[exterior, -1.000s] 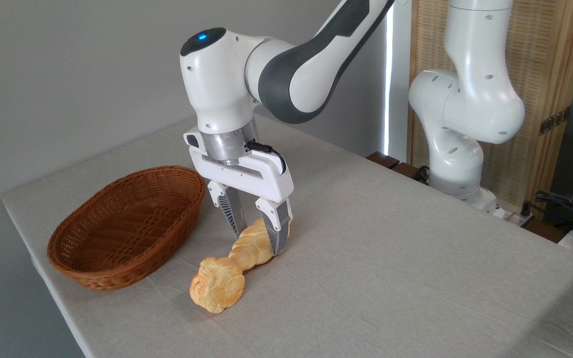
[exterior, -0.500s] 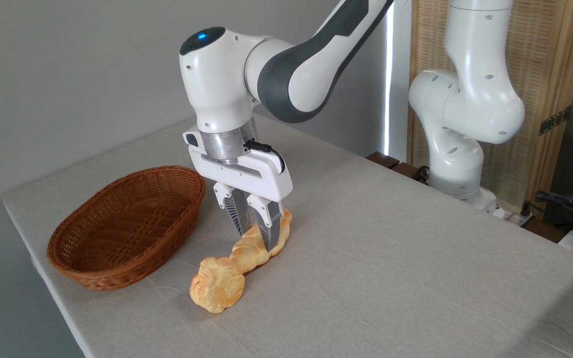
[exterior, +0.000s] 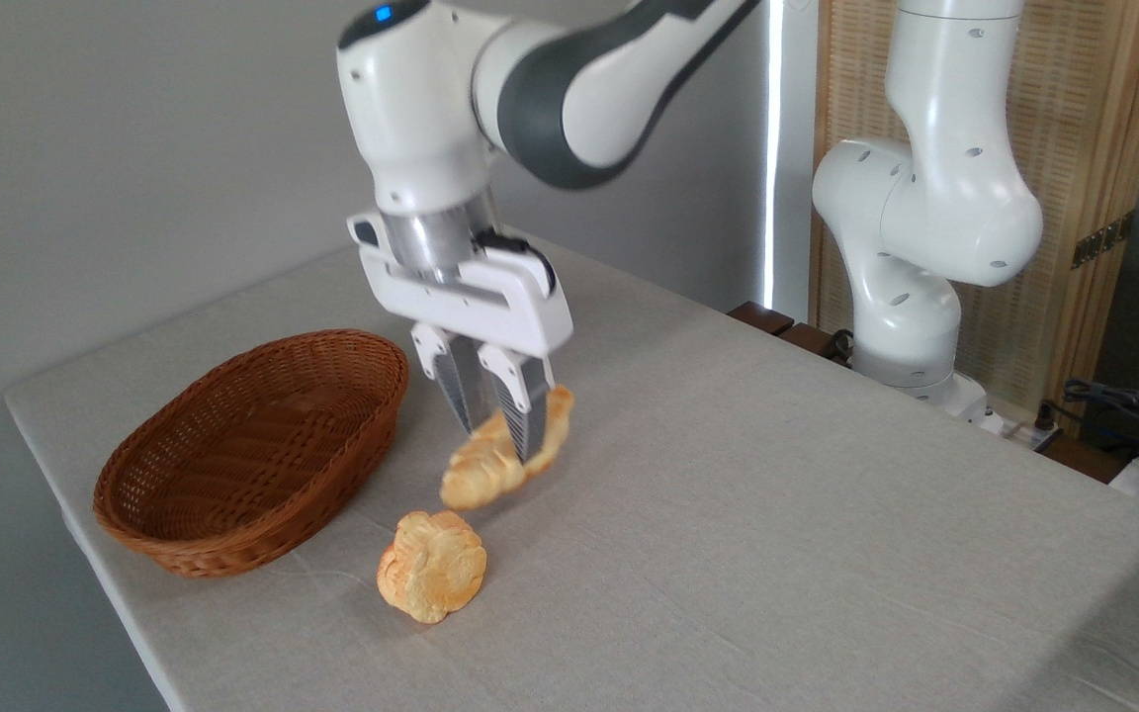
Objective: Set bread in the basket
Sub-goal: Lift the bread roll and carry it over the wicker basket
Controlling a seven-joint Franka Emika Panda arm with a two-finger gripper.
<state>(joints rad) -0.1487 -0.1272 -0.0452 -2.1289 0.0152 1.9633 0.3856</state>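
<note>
Two fingers of the gripper point(exterior: 503, 435) are pinching the bread point(exterior: 505, 458) near its upper half, closed down onto the loaf with the braided body showing on either side of them. The bread is hanging clear of the table point(exterior: 777, 514), tilted, its lower tapered end drooping toward the round roll point(exterior: 431, 567) that is sitting on the cloth just below and apart from it. The basket point(exterior: 253, 450) is lying to the left of the gripper, near but not under the load, and it is holding nothing that can be seen.

Slipping is looking like the main risk: the grip is sitting off the loaf's middle, so the heavier free end may be levering it down and turning it between the pads during the sideways carry. A low pass could be catching that drooping end on the near rim of the basket, tipping the light wicker or knocking the loaf loose. Letting go before the loaf is over the hollow would be dropping it onto the rim or the table
</note>
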